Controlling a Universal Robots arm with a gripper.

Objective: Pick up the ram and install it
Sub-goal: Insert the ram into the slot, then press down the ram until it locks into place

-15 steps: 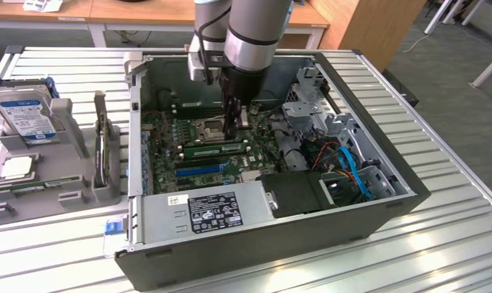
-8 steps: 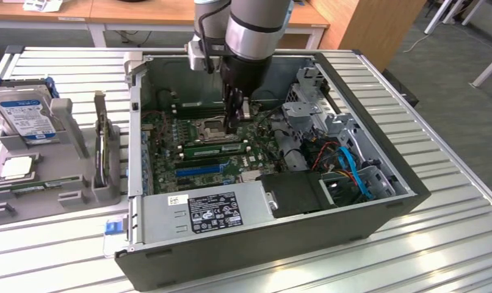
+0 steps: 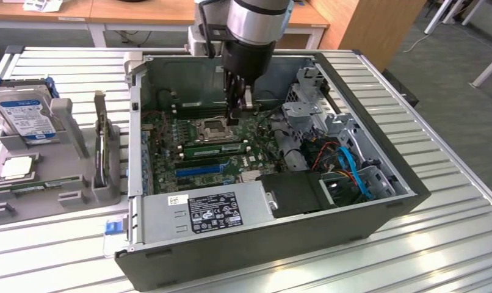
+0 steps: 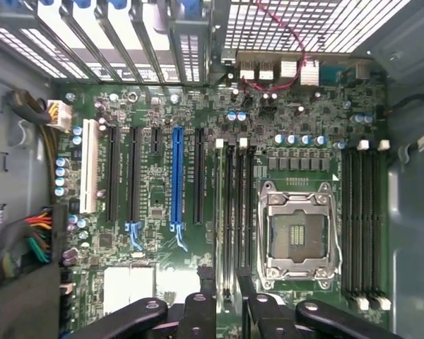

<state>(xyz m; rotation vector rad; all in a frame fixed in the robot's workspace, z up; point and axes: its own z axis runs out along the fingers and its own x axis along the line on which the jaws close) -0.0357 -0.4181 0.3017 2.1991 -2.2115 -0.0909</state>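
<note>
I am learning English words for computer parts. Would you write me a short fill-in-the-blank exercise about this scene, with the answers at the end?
1. The gripper hangs ____ the computer case, over the motherboard.
2. The label on the hard drive is ____.
3. The processor socket on the board is ____.
Answers: inside; blue; empty.
</note>
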